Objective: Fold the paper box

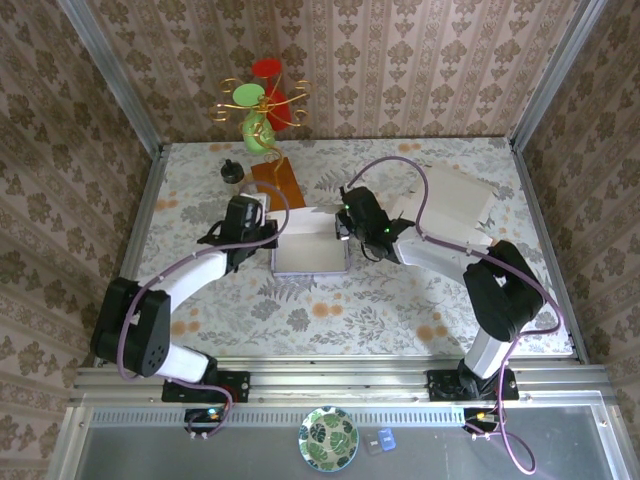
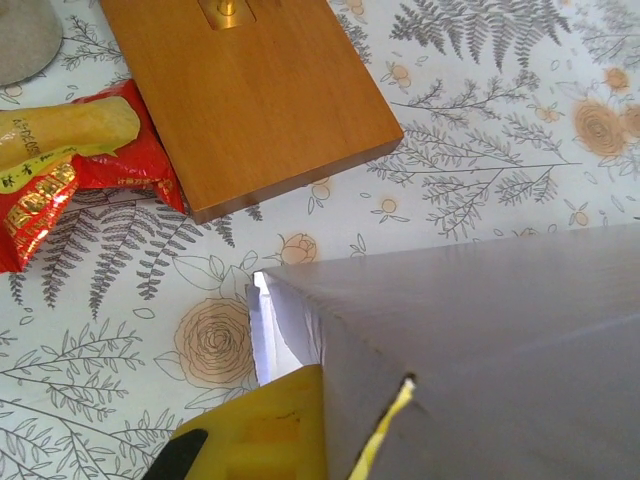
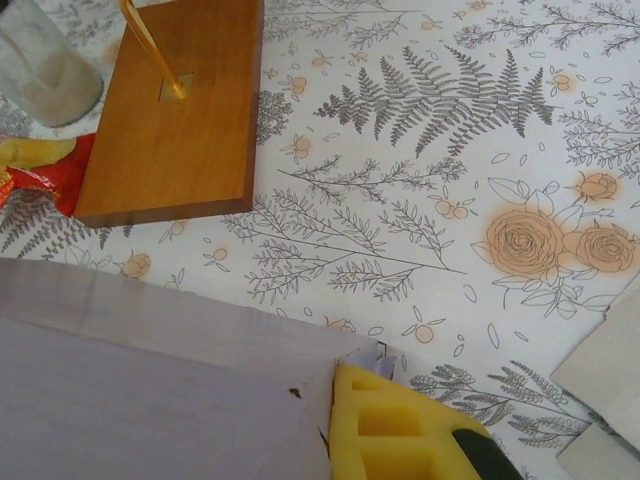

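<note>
You're mid-fold, I'd say. The white paper box sits mid floral tabletop; tray looks formed, back panel raised, not tucked yet. Opening faces up, long axis left-right. Your left gripper and right gripper are each clenched on a back corner.

At bottom edge, left claw closed on wall of paper box. Yellow pad on wall's left face, thin yellow sliver showing through slit on right. Grey box panel spreads right of claw; white inner flap just ahead of pad. Wooden board ahead of claw, flat on floral worktop. Red-yellow snack packet ahead-left, against board's left edge. Grey rounded object far ahead-left, cut by frame.
</note>
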`<control>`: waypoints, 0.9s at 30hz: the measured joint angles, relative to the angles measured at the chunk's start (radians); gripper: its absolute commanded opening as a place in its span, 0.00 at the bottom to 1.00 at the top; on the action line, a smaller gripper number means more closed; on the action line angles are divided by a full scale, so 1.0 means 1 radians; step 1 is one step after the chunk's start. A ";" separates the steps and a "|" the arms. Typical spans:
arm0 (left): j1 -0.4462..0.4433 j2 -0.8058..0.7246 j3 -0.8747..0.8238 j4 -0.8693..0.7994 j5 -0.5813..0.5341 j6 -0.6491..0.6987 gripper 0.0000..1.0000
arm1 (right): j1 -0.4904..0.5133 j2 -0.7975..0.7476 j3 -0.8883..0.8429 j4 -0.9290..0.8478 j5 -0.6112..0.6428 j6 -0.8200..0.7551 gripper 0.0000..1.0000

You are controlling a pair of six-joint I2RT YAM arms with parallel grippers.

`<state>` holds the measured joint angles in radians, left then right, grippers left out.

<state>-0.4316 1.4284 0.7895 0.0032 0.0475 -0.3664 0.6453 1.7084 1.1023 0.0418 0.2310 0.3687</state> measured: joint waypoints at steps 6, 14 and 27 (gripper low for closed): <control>-0.010 -0.063 -0.122 0.123 0.006 -0.001 0.00 | 0.050 -0.050 -0.162 0.198 0.063 0.025 0.00; -0.050 -0.122 -0.243 0.246 -0.027 -0.009 0.00 | 0.097 -0.089 -0.294 0.357 0.137 0.019 0.04; -0.132 -0.163 -0.319 0.304 -0.163 -0.015 0.00 | 0.161 -0.183 -0.320 0.238 0.149 0.060 0.40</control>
<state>-0.5636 1.2655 0.4702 0.3069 -0.1154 -0.3813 0.8059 1.5257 0.7822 0.2798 0.3798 0.4290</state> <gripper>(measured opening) 0.067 0.341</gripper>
